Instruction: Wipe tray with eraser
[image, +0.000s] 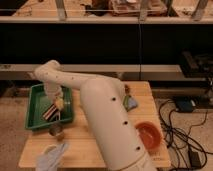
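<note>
Gripper (54, 102) sits low over the green tray (35, 114); grip state: closed. Striped eraser (50, 112) is carried at the gripper's 7 o'clock, long axis diagonal, mid-tray.

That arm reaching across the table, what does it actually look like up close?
The arm is a thick, smooth tube of cream-white casing, built from rounded segments joined at bulbous elbows, with a few small dark dots along its side. No loose cables show on it. It narrows toward the gripper, a pale end piece over the green tray, beside the striped eraser.
</note>
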